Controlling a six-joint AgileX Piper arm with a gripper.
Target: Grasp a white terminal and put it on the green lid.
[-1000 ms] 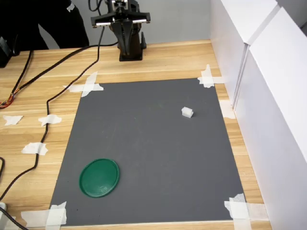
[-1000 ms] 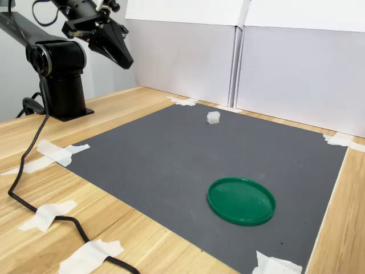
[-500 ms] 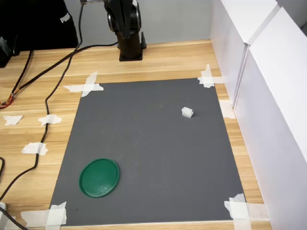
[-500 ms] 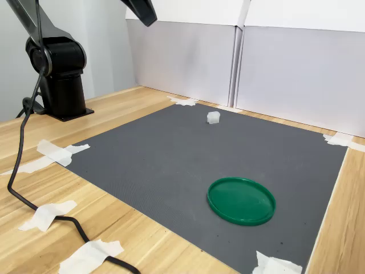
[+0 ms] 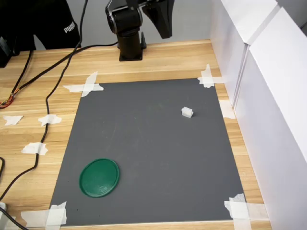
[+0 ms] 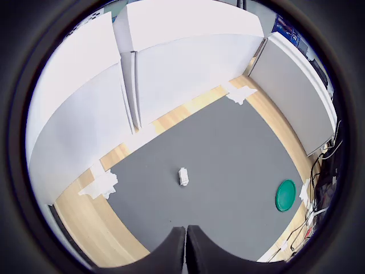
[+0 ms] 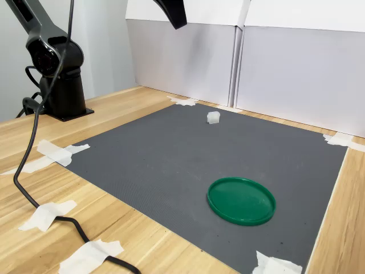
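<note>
The white terminal [image 5: 187, 112] lies alone on the grey mat [image 5: 148, 153], toward the first exterior view's far right; it also shows as a small white block [image 7: 213, 117] [image 6: 183, 176]. The green lid [image 5: 99, 177] [image 7: 241, 200] [image 6: 285, 195] rests flat on the mat near the opposite corner, with nothing on it. My gripper [image 5: 166, 34] [image 7: 179, 25] hangs high in the air, beyond the mat's far edge, well apart from both. In the wrist view its fingers [image 6: 177, 251] are pressed together with nothing between them.
White panels [image 5: 268, 96] wall off the first exterior view's right side. The arm's black base [image 5: 129, 45] stands on the wooden table behind the mat. A black cable [image 5: 48, 100] and tape scraps [image 5: 86, 86] lie left of the mat. A person's black garment [image 5: 43, 24] shows at the far left.
The arm has risen and swung from above its base out toward the mat, the gripper moving to the first exterior view's right. Terminal and lid have not moved.
</note>
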